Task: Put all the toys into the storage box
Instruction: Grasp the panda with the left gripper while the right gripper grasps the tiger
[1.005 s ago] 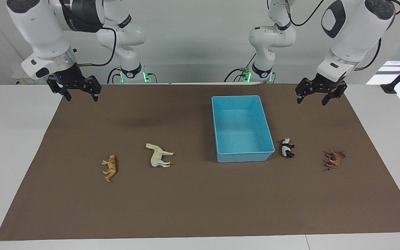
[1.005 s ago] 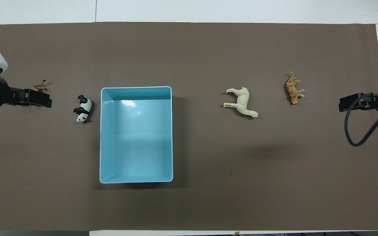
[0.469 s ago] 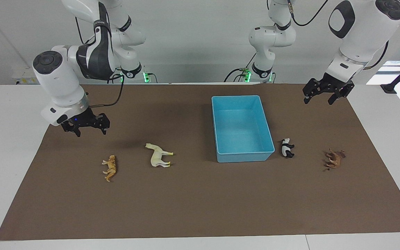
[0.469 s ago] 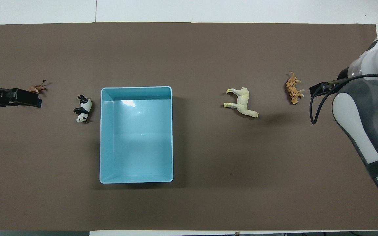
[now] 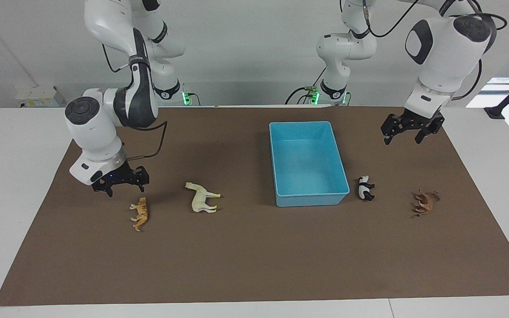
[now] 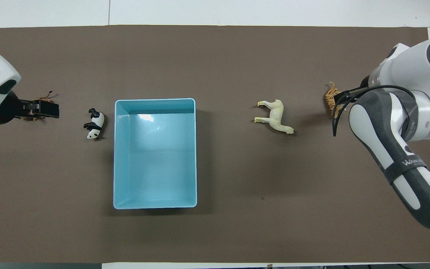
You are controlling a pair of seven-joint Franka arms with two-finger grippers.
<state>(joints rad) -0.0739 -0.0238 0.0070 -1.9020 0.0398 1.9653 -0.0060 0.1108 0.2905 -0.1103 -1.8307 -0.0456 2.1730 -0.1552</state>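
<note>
Now your right gripper (image 5: 120, 184) is hovering low, fingers spread and empty, just beside the tiger (image 5: 140, 213). Your left gripper (image 5: 411, 129), fingers also spread and empty, is hanging above the tabletop (image 5: 254, 256); horse (image 5: 201, 198), panda (image 5: 364, 188) and brown animal (image 5: 425, 202) are lying outside the storage box (image 5: 308, 198).

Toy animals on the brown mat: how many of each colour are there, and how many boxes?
Orange tiger: 1
Cream horse: 1
Black-and-white panda: 1
Brown animal: 1
Blue box: 1, with nothing in it
Total: 4 toys and 1 box, 5 things
</note>
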